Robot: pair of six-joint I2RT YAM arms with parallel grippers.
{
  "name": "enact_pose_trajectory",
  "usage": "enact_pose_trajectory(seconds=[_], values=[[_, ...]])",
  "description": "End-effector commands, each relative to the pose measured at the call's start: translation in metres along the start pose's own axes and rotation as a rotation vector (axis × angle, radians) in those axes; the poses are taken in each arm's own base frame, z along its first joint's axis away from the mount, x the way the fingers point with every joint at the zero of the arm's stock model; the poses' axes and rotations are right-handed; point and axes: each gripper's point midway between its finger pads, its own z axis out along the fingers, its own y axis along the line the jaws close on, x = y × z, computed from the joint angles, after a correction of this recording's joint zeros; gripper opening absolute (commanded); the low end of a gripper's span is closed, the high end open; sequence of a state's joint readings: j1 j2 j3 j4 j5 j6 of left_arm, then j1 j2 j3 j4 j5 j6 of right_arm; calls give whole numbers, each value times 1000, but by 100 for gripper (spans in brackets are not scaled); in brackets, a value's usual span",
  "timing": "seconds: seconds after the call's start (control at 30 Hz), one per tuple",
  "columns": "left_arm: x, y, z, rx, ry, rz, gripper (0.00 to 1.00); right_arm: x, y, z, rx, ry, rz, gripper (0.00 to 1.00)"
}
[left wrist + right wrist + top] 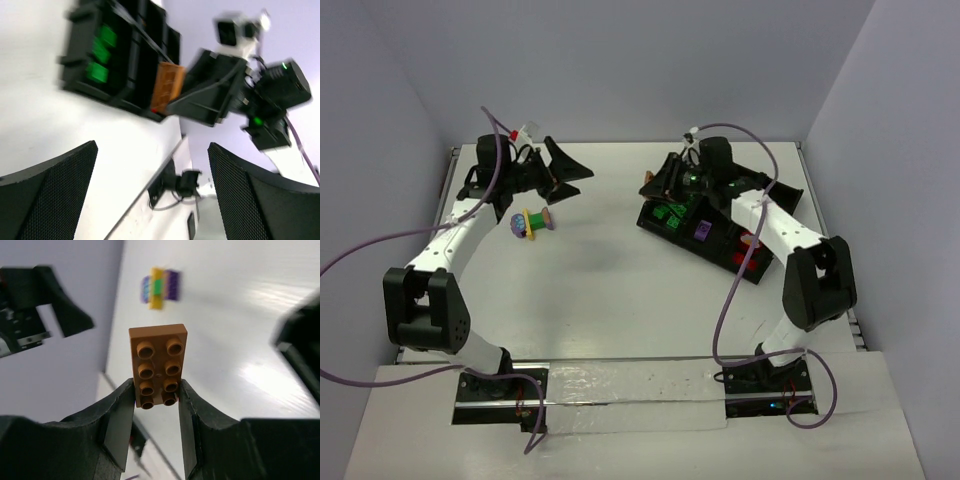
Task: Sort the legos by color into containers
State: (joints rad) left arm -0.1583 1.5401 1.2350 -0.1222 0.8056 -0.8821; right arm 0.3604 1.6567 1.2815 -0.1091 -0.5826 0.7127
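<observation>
Worktop [620,300]: wide bare stretch across the middle and near side between the two arms. Walls close in on the far, left and right edges.

The black tray [692,246] sits angled toward the far right corner, under the right arm. Green legos [670,215] lie in its left bin, a purple one [702,230] in a middle bin and red ones [750,240] toward the right end.

Right gripper [655,185] is narrow, clamped on a brown brick [158,365]. The fingers [120,425] pinch its long sides at the lower end, studs facing the wrist camera. The brick hangs at the tray's far-left corner; I can't tell whether it is over a bin or just outside the wall.

Left gripper [565,175] is spread wide with nothing between the fingers [50,200]. It is raised near the far left of the worktop, pointing across at the tray.

A mixed cluster [532,222] of purple, yellow and green lies on the worktop just nearside of the left gripper, not touching it and well apart from the tray.
</observation>
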Motion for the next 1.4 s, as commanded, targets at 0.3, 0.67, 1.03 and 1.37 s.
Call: enact_pose_trajectory(seconds=[0.3,0.67,1.03,1.37], values=[[-39,73,-60,-528,-224,43,99,-71,-141,-126,712,-332,79,0],[-32,99,-66,-630,-226,-2,99,-120,-185,-121,819,-381,105,3],[-15,147,-79,-863,-163,-90,90,-147,-220,-108,860,-383,133,24],[-10,159,-81,-909,-129,-95,98,-150,-225,-109,872,-390,141,67]])
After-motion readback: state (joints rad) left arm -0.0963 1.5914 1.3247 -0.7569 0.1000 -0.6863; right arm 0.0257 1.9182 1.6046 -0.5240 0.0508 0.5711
